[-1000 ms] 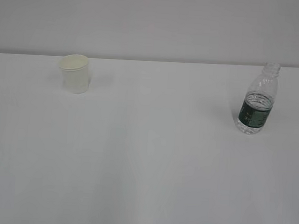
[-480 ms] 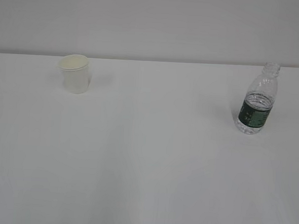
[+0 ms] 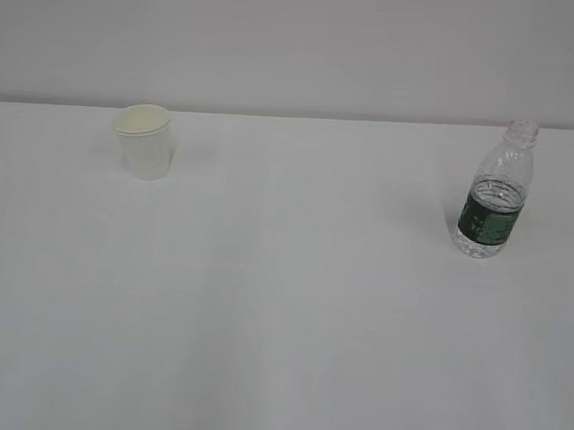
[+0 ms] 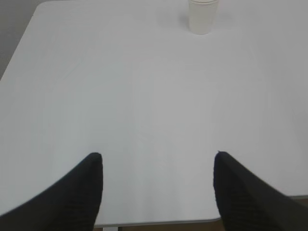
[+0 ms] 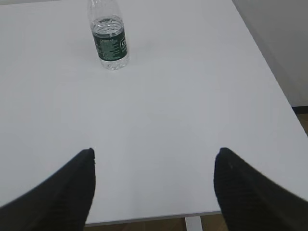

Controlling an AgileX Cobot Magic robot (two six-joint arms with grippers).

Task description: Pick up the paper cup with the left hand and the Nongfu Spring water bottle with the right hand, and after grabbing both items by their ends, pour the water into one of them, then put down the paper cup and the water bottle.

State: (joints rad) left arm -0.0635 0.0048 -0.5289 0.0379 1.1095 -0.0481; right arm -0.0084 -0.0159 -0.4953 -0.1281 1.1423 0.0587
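Note:
The cream-white paper cup (image 3: 145,141) stands upright at the back left of the white table; the left wrist view shows the paper cup (image 4: 202,17) far ahead at its top edge. The clear Nongfu Spring water bottle (image 3: 494,200), uncapped with a dark green label, stands upright at the right with water inside; the right wrist view has the bottle (image 5: 109,37) far ahead, upper left. My left gripper (image 4: 158,159) hangs open over the table's near edge, nothing between its fingers. My right gripper (image 5: 154,154) is likewise open and holds nothing. Neither gripper appears in the exterior view.
The white table (image 3: 291,303) runs back to a pale wall. Its near edge (image 4: 159,222) lies just under the left fingers, and its right edge (image 5: 269,77) drops off beside the right gripper.

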